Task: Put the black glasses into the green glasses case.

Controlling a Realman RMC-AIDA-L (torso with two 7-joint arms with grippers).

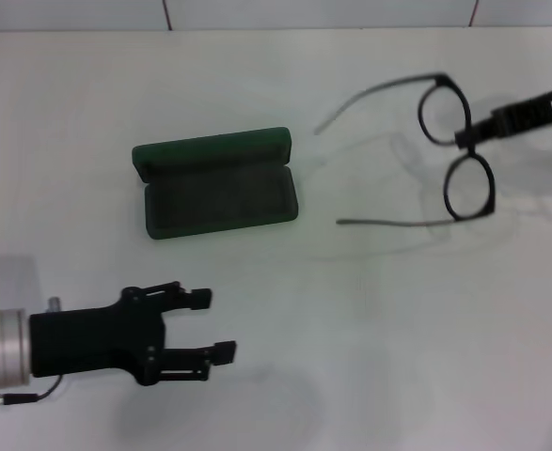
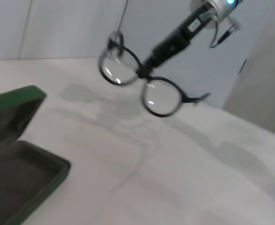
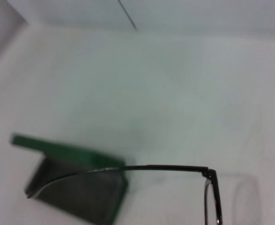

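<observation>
The right gripper (image 1: 471, 134) pinches the black glasses (image 1: 454, 150) at the bridge (light, fragile, temples splayed), aloft beside the open green glasses case (image 1: 214, 183); left gripper (image 1: 210, 325) moves, fingers spread

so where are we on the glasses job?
Done: the green glasses case lies open on the table, and the right claw has the black glasses pinched at the bridge, lifted clear of the table. In hand: carrying them, temples unfolded, off to the case's right. Left: placing them inside. The left claw moves open near the case.
</observation>
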